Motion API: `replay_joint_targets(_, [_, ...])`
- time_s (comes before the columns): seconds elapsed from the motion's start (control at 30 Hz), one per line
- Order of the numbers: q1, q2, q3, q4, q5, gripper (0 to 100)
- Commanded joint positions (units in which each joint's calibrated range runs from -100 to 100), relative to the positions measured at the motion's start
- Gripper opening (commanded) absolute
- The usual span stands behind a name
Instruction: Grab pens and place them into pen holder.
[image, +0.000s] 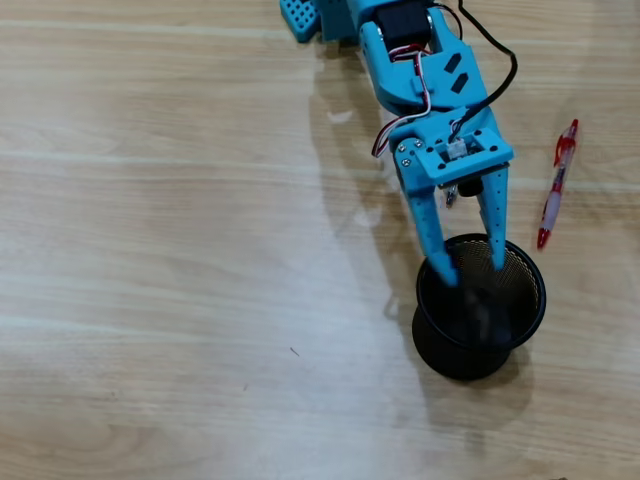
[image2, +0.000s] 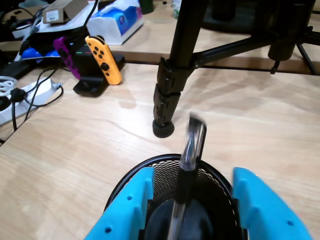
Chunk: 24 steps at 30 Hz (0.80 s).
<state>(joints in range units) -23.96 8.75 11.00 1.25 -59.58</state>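
1. In the wrist view, the gripper (image2: 192, 210) fills the bottom edge: two blue fingers (image2: 127, 207) spread wide, their bases cut off by the frame.
2. Between the fingers, touching neither as far as can be seen, a clear pen (image2: 191, 145) with black parts stands nearly upright. Its top is blurred; its lower end drops into shadow and cannot be made out.
3. Around the pen's lower part is the holder (image2: 165, 165), a black mesh cup. Only its far rim and some inner wall show; the rest is hidden behind the fingers.
4. Just past the holder, a black tripod leg (image2: 167, 95) stands on the wooden table (image2: 75, 150), its upper part cut off at the top edge.
5. Far left in this view lie an orange game controller (image2: 105, 60), a purple one (image2: 67, 57), cables and a tissue pack (image2: 117, 20), partly cropped.
6. In the overhead view, the blue arm (image: 420, 70) enters from the top edge, its base out of frame. The gripper (image: 468, 262) is open over the holder (image: 480, 345), with both fingertips at or just inside the rim.
7. The holder's inside is dark; its contents cannot be made out there.
8. A red and white pen (image: 556, 185) lies on the table (image: 150, 250), right of the gripper, near the holder but apart.
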Motion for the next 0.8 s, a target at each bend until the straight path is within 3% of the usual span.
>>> replay_joint_targets(0.0, [0.05, -1.24, -3.13, -0.57, 0.58, 21])
replay_joint_targets(0.2, [0.78, -8.71, -2.41, 4.26, 7.96, 21])
replay_joint_targets(0.43, [1.79, -24.08, -2.31, 34.51, 11.47, 2])
replay_joint_targets(0.53, [1.79, -31.47, -0.78, 48.45, 13.04, 2])
replay_joint_targets(0.77, [1.15, -42.25, 8.0, 64.31, 13.04, 2])
